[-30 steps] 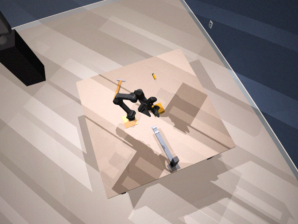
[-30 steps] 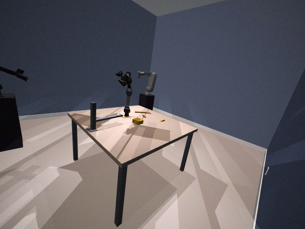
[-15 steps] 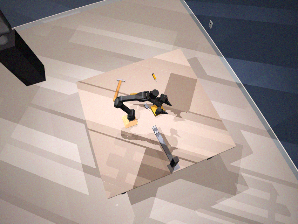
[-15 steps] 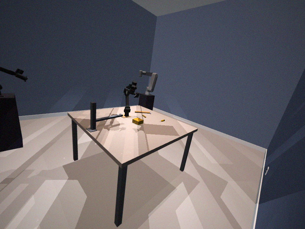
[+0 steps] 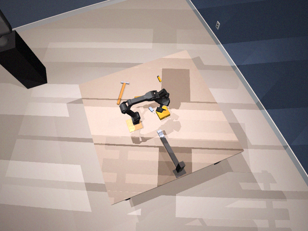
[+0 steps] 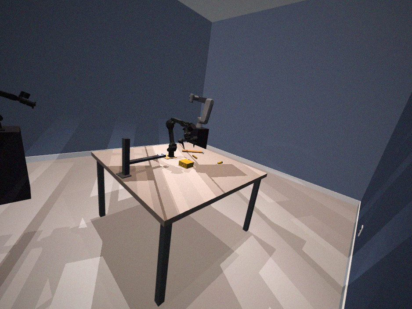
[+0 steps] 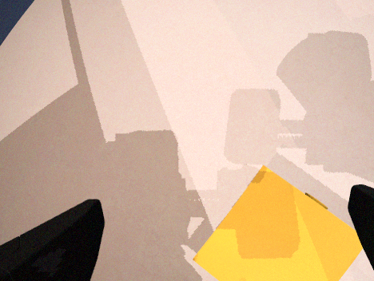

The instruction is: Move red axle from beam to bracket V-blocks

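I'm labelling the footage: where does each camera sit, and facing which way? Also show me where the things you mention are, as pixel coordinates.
Top: high overhead, facing down at the table point(image 5: 199, 134) point(image 6: 212, 186); whole arm point(image 5: 139, 99) point(image 6: 171, 134) shows.
Exterior: beyond a table corner, facing across it; arm shows.
Wrist: on the arm, facing the yellow block point(image 5: 163, 114) point(image 6: 186, 163) point(image 7: 272, 223); both fingertips show.
Top and exterior share the hammer point(image 5: 121, 93) point(image 6: 192, 151).

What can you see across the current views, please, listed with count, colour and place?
Table: one, pale wood, mid-room
Box: one, yellow, on table
Hammer: one, orange handle, on table
Post: one, dark, near table edge
Bar: one, dark, reaching out from post
Pedestals: several, black, beyond table
Arm: one, black, on table
End effector: one, black, open, above box
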`<move>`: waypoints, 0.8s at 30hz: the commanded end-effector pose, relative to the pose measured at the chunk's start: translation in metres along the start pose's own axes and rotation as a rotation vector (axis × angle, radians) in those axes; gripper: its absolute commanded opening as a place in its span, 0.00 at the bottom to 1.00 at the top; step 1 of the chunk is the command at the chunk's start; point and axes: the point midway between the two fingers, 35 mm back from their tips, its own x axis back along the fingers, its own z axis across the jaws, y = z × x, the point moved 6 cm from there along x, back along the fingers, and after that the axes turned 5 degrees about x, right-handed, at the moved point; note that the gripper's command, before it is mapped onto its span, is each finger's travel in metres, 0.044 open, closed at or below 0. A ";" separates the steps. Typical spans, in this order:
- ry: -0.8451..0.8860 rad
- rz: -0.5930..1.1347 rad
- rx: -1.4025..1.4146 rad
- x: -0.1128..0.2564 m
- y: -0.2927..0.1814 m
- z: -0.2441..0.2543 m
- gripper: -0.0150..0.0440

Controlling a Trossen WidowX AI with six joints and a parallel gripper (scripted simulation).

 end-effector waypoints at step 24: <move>-0.348 0.513 -0.390 -0.037 -0.162 -0.010 1.00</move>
